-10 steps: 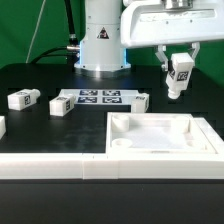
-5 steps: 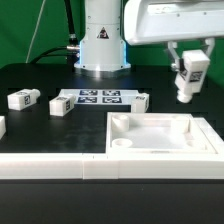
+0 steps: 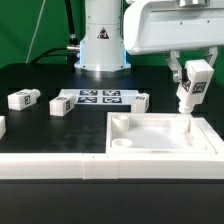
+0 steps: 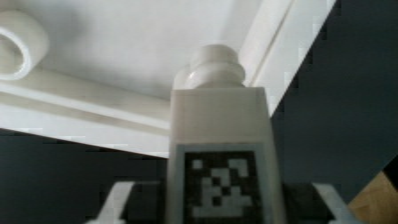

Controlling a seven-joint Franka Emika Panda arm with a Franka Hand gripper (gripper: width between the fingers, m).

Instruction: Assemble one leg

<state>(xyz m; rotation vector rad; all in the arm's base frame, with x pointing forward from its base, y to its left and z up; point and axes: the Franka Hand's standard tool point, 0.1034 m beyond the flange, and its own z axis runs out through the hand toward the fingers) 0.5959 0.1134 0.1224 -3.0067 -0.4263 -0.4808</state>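
My gripper [image 3: 193, 73] is shut on a leg [image 3: 189, 94], a small white peg with a black-and-white tag. It holds the leg tilted, screw tip down, just above the far right corner of the large white tray-like part [image 3: 160, 146]. In the wrist view the leg [image 4: 221, 130] runs up the middle, its threaded tip near the tray's raised wall [image 4: 107, 100]; a round corner hole [image 4: 22, 50] shows to one side. Three more legs lie on the table at the exterior view's left and centre: one [image 3: 22, 99], another [image 3: 61, 104] and a third [image 3: 140, 101].
The marker board [image 3: 98, 97] lies flat in front of the robot base [image 3: 102, 45]. A long white rail [image 3: 50, 166] runs along the front edge beside the tray. A small white part [image 3: 2, 126] sits at the far left edge.
My gripper has carried the leg to the exterior view's right and slightly down, from above the table to just over the tray's far right corner.
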